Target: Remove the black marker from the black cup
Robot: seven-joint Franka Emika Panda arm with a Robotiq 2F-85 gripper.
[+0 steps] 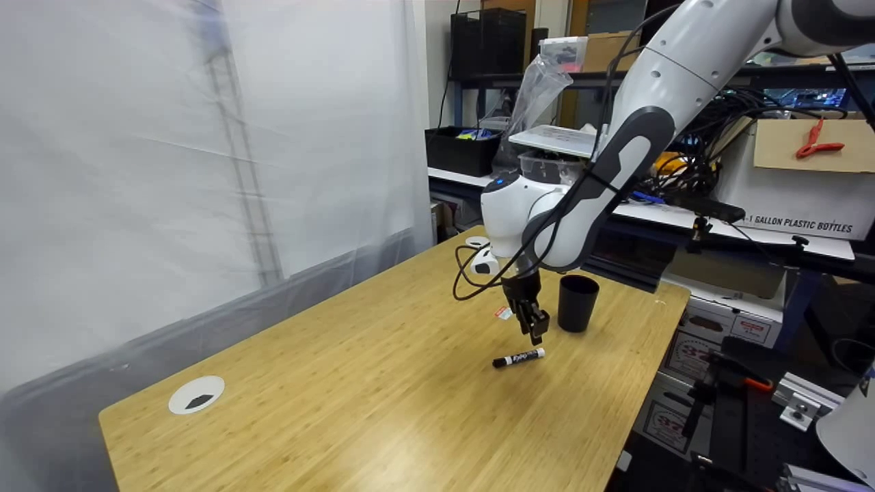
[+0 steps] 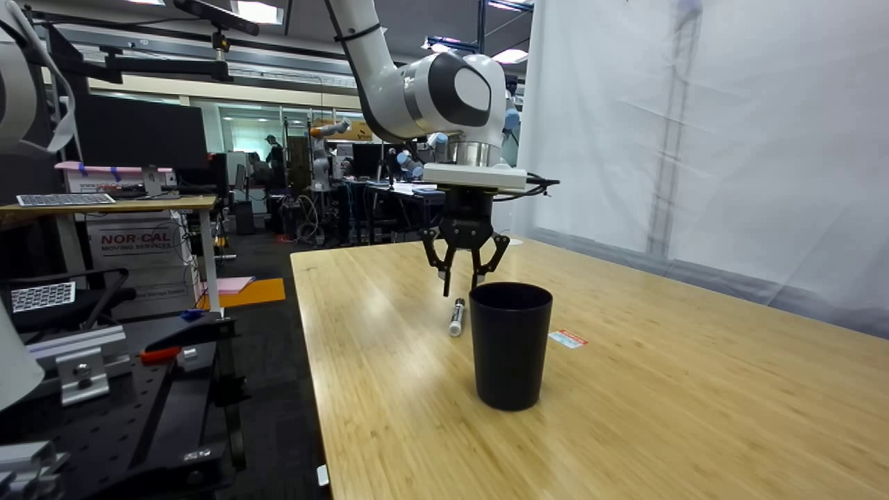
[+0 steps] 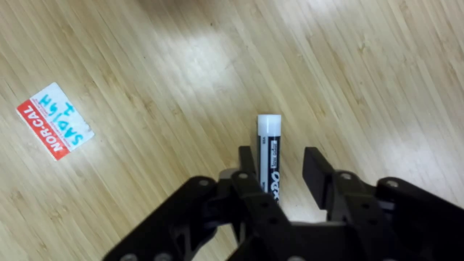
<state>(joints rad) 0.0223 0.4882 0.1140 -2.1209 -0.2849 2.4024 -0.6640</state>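
The black marker (image 1: 518, 358) is in the air above the wooden table, outside the cup. It also shows in an exterior view (image 2: 456, 317) and in the wrist view (image 3: 269, 156), white end upward there, its lower part hidden by the gripper. The black cup (image 1: 577, 303) stands upright near the marker and shows large in an exterior view (image 2: 510, 354); its inner bottom is hidden. It is out of the wrist view. My gripper (image 3: 278, 152) is open and empty, pointing down above the marker, which appears between the fingers, closer to the left one. It shows in both exterior views (image 1: 538, 333) (image 2: 461, 288).
A red and white label (image 3: 55, 121) is stuck on the table (image 1: 328, 355) near the marker and cup. White round discs (image 1: 197, 395) are set in the table. A pale curtain (image 1: 205, 171) hangs along one side. Shelves with boxes (image 1: 806, 178) stand behind.
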